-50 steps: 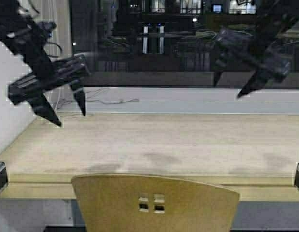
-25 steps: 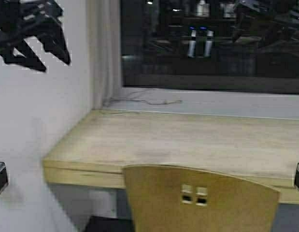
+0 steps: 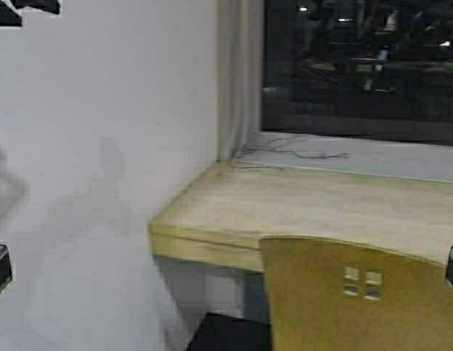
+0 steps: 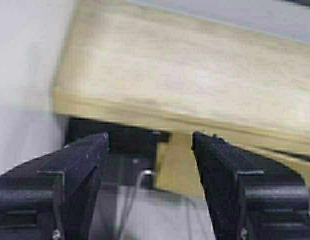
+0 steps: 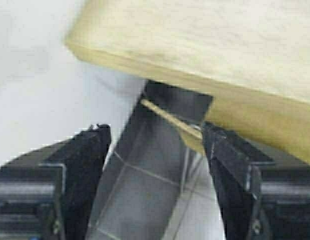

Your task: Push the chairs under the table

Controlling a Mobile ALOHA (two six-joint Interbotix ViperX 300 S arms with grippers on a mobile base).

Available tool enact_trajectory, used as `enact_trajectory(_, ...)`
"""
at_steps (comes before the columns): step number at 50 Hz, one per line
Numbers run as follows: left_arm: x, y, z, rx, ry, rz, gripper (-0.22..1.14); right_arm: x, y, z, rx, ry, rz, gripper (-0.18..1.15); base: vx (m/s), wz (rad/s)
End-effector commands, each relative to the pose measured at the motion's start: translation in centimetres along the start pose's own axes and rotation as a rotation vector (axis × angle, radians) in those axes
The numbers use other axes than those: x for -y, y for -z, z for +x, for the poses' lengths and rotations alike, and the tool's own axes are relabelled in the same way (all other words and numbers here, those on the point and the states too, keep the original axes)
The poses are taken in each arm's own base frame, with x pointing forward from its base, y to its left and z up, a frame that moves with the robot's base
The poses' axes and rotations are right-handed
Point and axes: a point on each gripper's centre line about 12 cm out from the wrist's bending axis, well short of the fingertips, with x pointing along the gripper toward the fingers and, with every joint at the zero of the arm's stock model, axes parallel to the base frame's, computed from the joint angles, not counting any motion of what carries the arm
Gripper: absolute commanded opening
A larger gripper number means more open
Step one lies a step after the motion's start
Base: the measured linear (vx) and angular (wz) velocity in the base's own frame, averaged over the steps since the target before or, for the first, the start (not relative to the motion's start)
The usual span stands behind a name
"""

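One tan-yellow chair (image 3: pixel 336 300) stands at the lower right of the high view, its backrest with small square cutouts just before the table's front edge. The pale wooden table (image 3: pixel 321 212) ends at its left corner against the white wall. In the left wrist view my left gripper (image 4: pixel 149 142) is open in the air, looking down on the table (image 4: pixel 195 75) and a strip of the chair (image 4: pixel 177 167) below it. My right gripper (image 5: pixel 155 132) is open too, above the floor, with the table (image 5: pixel 220 35) and a thin chair edge (image 5: pixel 170 117) beyond it. Neither holds anything.
A white wall (image 3: pixel 102 146) fills the left half of the high view. Behind the table are a dark window (image 3: pixel 358 66), a pale curtain (image 3: pixel 237 73) and a cable (image 3: pixel 314 155) on the sill. Grey tiled floor (image 5: pixel 144 190) lies below the table end.
The robot has turned to the left: table, chair and window slid right in the high view and the wall came in. Both arms rose towards the top edge of that view.
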Motion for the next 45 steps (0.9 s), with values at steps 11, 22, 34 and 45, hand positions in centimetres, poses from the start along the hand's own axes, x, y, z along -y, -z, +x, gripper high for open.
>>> enact_trajectory(11, 0.01, -0.34, 0.05, 0.014, -0.002, 0.001, 0.88, -0.13, -0.82, -1.25, 0.094, -0.015, -0.029, 0.91, -0.19, 0.18)
enact_trajectory(22, 0.07, -0.58, -0.18, 0.032, 0.001, 0.002, 0.88, -0.21, -1.26, -1.42, 0.108, -0.017, -0.027, 0.91, -0.30, 0.16)
enact_trajectory(34, 0.12, -0.77, -0.67, 0.065, 0.007, -0.002, 0.88, -0.20, -1.22, -1.48, 0.108, -0.017, -0.032, 0.91, -0.27, 0.25)
enact_trajectory(45, 0.07, -0.39, -0.64, 0.059, 0.009, -0.031, 0.88, -0.19, -1.15, -1.53, 0.108, -0.017, -0.029, 0.91, -0.25, 0.29)
